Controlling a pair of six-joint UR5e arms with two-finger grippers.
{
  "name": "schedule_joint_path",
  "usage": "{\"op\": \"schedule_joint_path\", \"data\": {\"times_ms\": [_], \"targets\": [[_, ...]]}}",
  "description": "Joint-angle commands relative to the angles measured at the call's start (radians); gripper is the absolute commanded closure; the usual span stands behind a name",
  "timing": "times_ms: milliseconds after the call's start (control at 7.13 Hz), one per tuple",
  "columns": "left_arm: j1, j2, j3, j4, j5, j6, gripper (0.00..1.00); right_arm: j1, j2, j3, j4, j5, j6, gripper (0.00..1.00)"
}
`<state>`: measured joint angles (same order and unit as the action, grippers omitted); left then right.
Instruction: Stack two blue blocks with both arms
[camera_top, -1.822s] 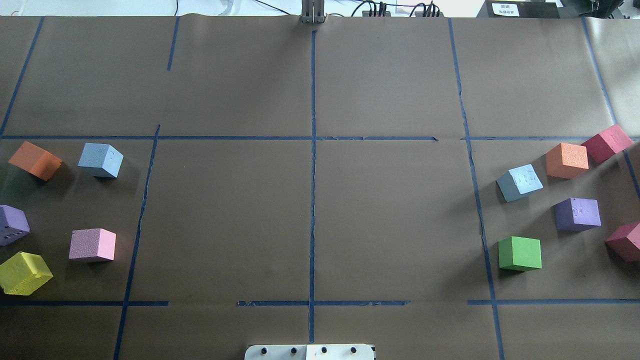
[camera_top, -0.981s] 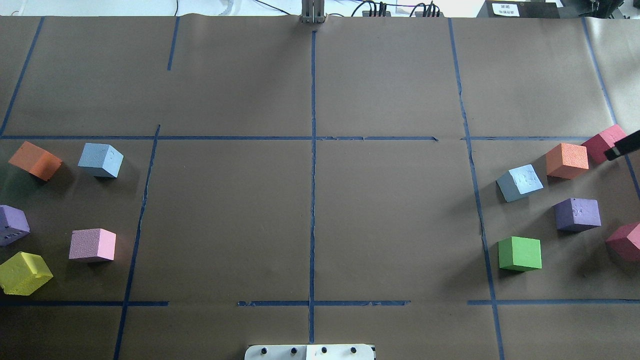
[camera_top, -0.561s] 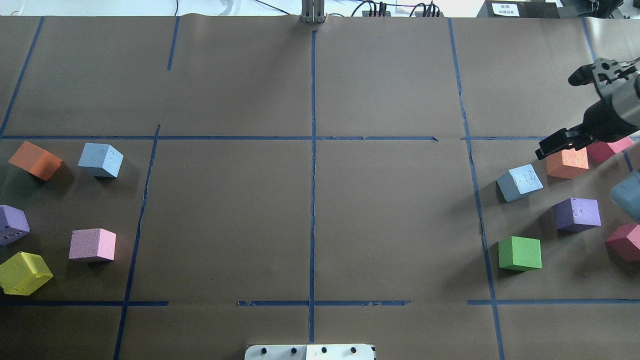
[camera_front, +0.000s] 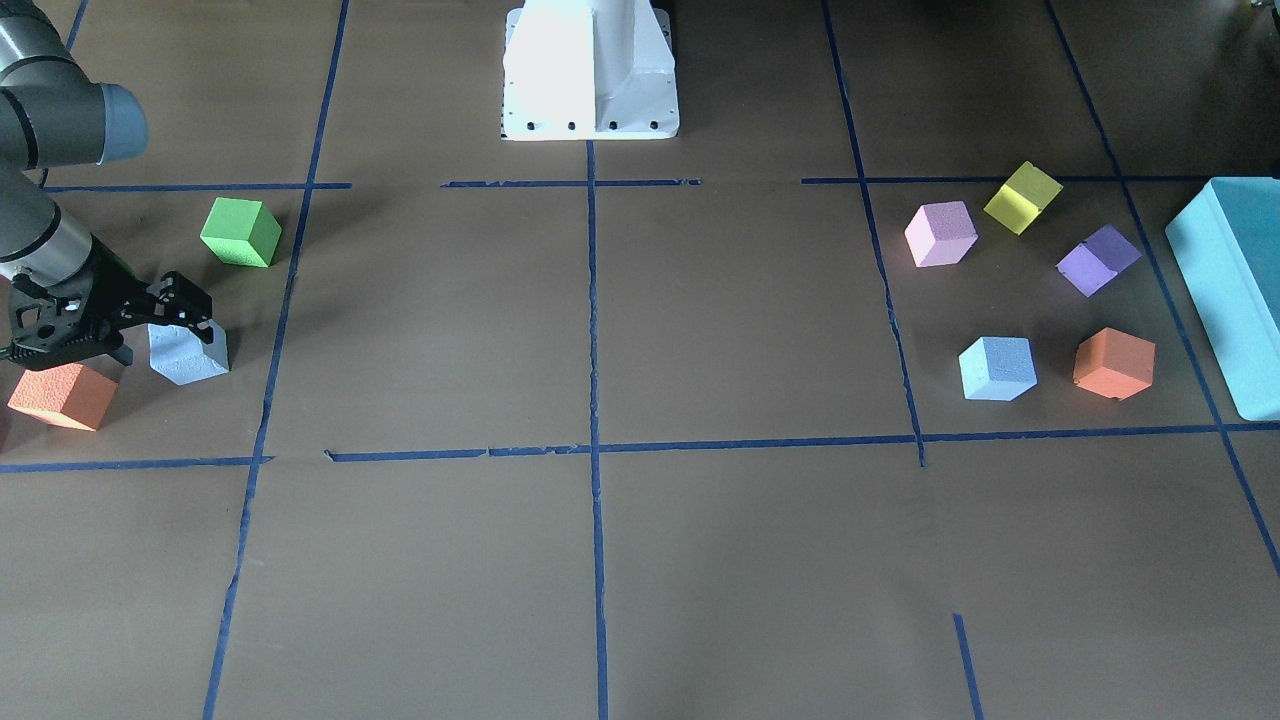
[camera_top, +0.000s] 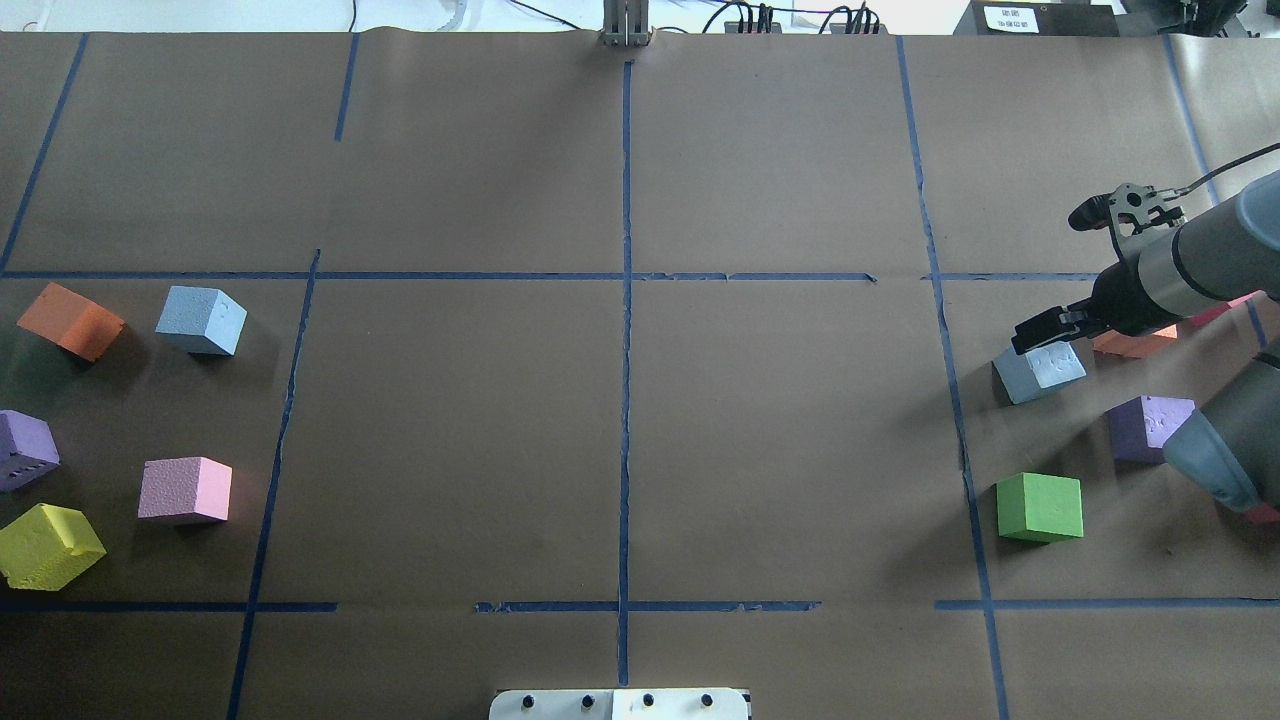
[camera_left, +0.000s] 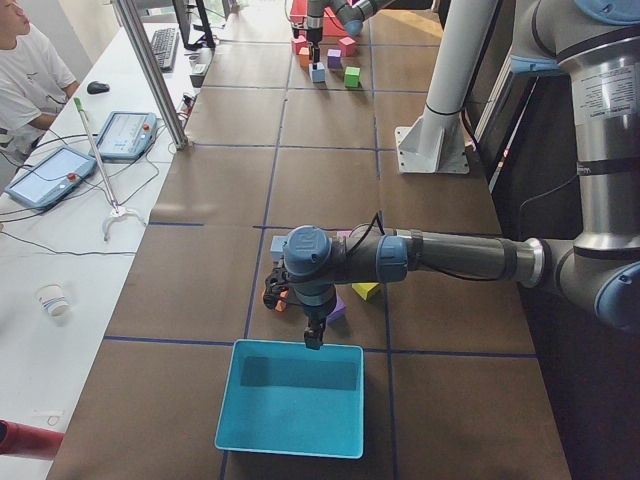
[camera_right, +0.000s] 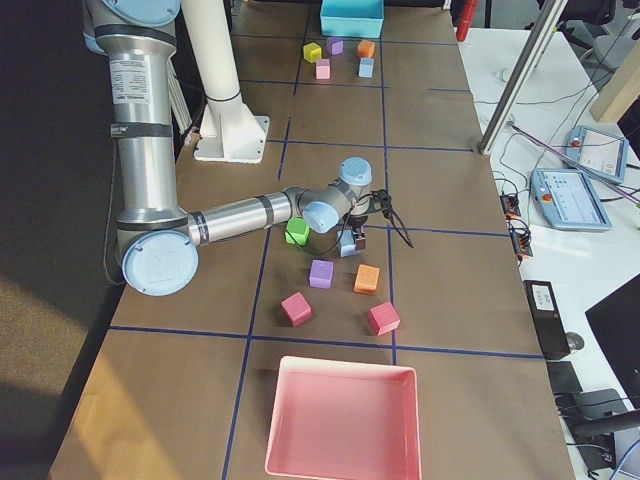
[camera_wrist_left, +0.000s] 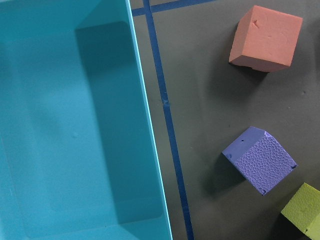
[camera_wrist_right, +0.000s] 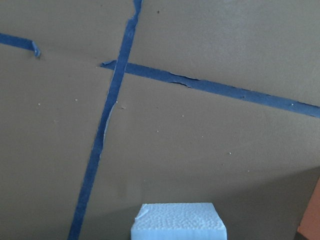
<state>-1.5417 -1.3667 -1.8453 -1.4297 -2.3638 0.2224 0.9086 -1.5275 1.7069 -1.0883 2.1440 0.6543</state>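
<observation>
Your right gripper (camera_top: 1050, 278), fingers spread wide, hangs above the pale blue block (camera_top: 1040, 372); orange block (camera_top: 1128, 344) close by on its right. Left gripper (camera_left: 314, 340) over teal box (camera_left: 290, 410): finger state, cannot tell.

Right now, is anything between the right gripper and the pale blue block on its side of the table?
Nothing visible. The right gripper hangs open over the pale blue block, with only air between them. The nearest neighbour, the orange cube, sits apart from the block but close by the gripper, so it may crowd a finger on the descent.
</observation>
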Motion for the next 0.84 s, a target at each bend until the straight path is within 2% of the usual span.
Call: {"op": "schedule_joint_path", "data": {"times_ms": [0,140,280,561,701], "targets": [[0.000,0.000,0.001,0.000,0.000,0.000,0.00,-0.039,0.000,-0.024,0.005,-0.024,0.001,0.01],[0.000,0.000,0.001,0.000,0.000,0.000,0.00,-0.040,0.000,-0.026,0.005,-0.024,-0.001,0.43],[0.000,0.001,0.001,0.000,0.000,0.000,0.00,-0.046,0.000,-0.036,0.005,-0.024,0.001,0.64],[0.000,0.001,0.001,0.000,0.000,0.000,0.00,-0.047,0.012,-0.017,0.005,-0.016,0.004,0.92],[0.000,0.001,0.001,0.000,0.000,0.000,0.00,-0.051,0.053,0.014,-0.011,-0.009,0.055,0.95]]}}
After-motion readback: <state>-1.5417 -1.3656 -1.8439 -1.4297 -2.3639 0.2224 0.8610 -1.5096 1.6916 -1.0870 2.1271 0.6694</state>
